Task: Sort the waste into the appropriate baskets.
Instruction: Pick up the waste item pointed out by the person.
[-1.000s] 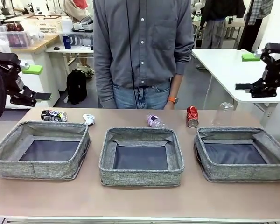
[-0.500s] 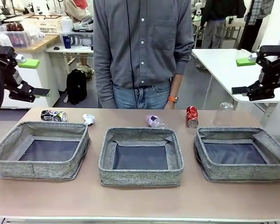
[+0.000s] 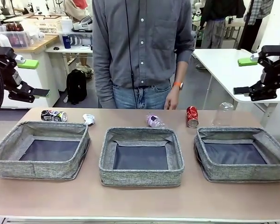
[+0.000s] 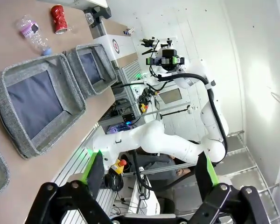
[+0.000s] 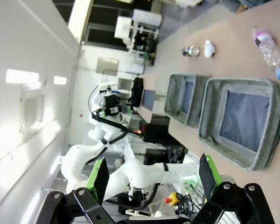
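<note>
Three grey baskets stand in a row on the near half of the table in the front view: left basket [image 3: 32, 169], middle basket [image 3: 140, 177], right basket [image 3: 245, 173]. All show bare dark bases. Behind them, along the far edge, lie the dark can [image 3: 54, 115], paper wad [image 3: 88, 119], pink-labelled bottle [image 3: 154, 121], red can [image 3: 192, 116] and clear cup [image 3: 224, 114]. A person's hand [image 3: 170, 100] hangs near the red can. The left gripper [image 3: 32, 78] and right gripper [image 3: 245, 75] hang high at either side, well apart from the waste, jaws spread on nothing.

From the left wrist, the green pads [image 4: 93, 170] stand wide apart with nothing between them; the baskets, the pink-labelled bottle and the red can lie far off.

From the right wrist the pads [image 5: 101, 179] are likewise parted and empty, with the wad and dark can beyond the baskets.

Sorting looks not yet begun — the first pick is the step in hand. It calls for an arm to come down behind a basket and straddle one piece, probably the dark can for the left arm, or the red can or clear cup for the right.
</note>
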You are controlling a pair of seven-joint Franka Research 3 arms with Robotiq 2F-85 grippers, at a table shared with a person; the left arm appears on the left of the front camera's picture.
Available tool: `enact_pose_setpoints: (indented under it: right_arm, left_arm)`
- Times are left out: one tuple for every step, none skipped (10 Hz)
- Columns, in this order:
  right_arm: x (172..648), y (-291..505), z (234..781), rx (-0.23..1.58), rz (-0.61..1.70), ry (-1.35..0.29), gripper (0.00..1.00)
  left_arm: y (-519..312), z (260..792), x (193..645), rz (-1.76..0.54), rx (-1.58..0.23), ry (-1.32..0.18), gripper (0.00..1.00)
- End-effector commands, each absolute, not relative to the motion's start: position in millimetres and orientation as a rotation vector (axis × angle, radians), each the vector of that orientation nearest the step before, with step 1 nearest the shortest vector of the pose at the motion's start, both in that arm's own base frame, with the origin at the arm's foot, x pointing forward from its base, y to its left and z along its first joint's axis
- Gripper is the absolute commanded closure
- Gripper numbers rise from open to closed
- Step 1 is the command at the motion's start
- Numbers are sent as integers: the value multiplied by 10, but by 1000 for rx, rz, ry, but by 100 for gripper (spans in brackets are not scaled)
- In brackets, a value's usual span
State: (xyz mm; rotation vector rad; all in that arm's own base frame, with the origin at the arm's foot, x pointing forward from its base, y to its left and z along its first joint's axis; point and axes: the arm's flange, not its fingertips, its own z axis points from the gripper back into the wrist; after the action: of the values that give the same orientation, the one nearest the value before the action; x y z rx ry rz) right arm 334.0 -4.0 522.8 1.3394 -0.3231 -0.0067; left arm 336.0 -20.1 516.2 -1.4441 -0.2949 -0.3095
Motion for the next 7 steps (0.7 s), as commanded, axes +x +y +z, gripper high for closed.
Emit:
enact_pose_setpoints:
  right_arm:
    - [3377,-17,5259,1364,12,-348,0]
    - [3377,-17,5259,1364,12,-348,0]
    - [3377,-17,5259,1364,12,-348,0]
    - [3377,-17,5259,1364,12,-348,0]
    - [3377,-17,5259,1364,12,-348,0]
    - [3377,-17,5259,1364,12,-348,0]
    - [3377,-17,5259,1364,12,-348,0]
  left_arm:
    - [-220,5169,3373,-331,-1461,-316,0]
    - [-220,5169,3373,-331,-1461,-316,0]
    - [-220,5169,3373,-331,-1461,-316,0]
    - [-220,5169,3373,-331,-1461,-316,0]
    - [-220,5169,3373,-331,-1461,-316,0]
    - [-220,5169,3373,-331,-1461,-316,0]
    - [-220,5169,3373,-331,-1461,-316,0]
